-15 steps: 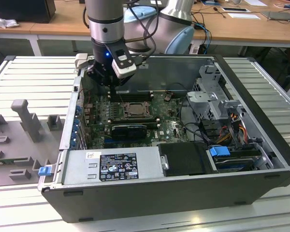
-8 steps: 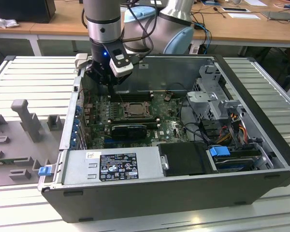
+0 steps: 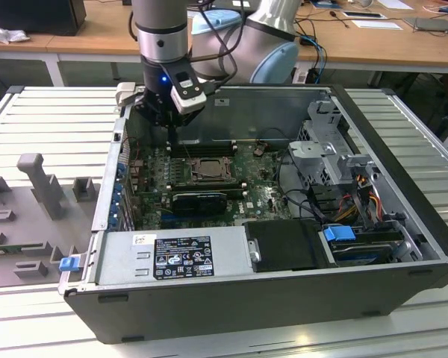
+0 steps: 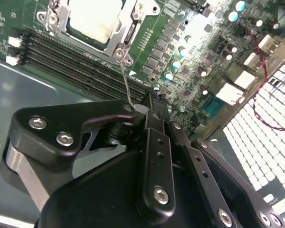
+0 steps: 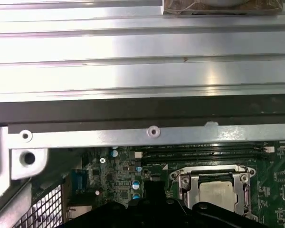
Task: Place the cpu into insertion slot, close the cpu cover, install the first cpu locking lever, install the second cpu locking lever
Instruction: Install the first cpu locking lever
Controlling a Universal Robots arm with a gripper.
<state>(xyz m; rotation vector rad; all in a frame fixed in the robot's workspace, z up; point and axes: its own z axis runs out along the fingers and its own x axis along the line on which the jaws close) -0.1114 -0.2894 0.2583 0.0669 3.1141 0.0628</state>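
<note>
The cpu [image 4: 92,16] lies pale and flat in the insertion slot [image 5: 206,167] on the green motherboard, with the cpu cover [image 4: 129,35] folded down as a metal frame around it. A thin wire locking lever [image 4: 126,80] stands up from the socket's corner, and its free end meets the side of my gripper [image 4: 149,102]. The black fingers are shut together; whether they pinch the lever I cannot tell. In the exterior view my gripper [image 3: 168,127] hangs inside the case just behind the cpu [image 3: 207,170], toward the exterior view's left. In the first wrist view my gripper [image 5: 152,187] is beside the cpu [image 5: 218,192].
Long black memory slots [image 4: 76,61] run beside the socket. The case's metal rear wall [image 5: 133,137] is close behind my gripper. A black card [image 3: 199,201], the power supply [image 3: 172,257] and a drive cage [image 3: 336,156] crowd the case. A red cable [image 4: 266,95] lies near the vent grille.
</note>
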